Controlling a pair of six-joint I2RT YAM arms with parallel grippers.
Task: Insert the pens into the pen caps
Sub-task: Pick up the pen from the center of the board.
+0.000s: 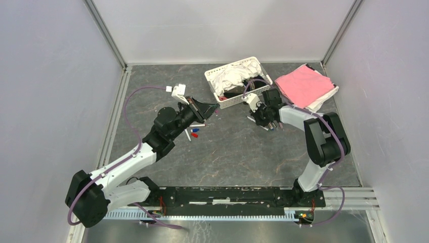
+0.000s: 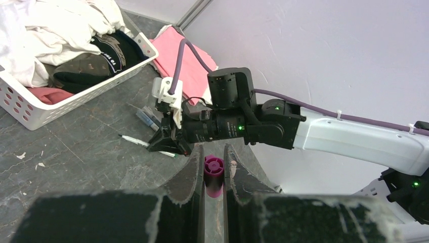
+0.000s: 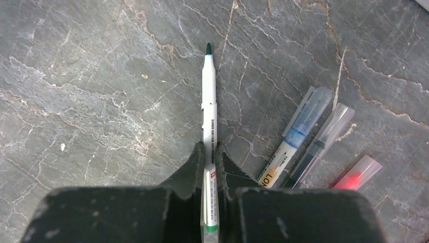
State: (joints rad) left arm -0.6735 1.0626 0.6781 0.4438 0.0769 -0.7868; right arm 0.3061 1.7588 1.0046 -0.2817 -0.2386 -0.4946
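Pen (print seemingly unreadable) between fingers

"LO" on blue-capped pen

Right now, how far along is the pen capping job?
Done: the blue pen, dark pen and red pen beside the right gripper look capped. In hand: the left gripper is shut on the magenta cap, and the right gripper is shut on the white green-tipped pen, low at the table. Left: join those two, then handle the red piece and blue piece, likely caps, near the left arm.
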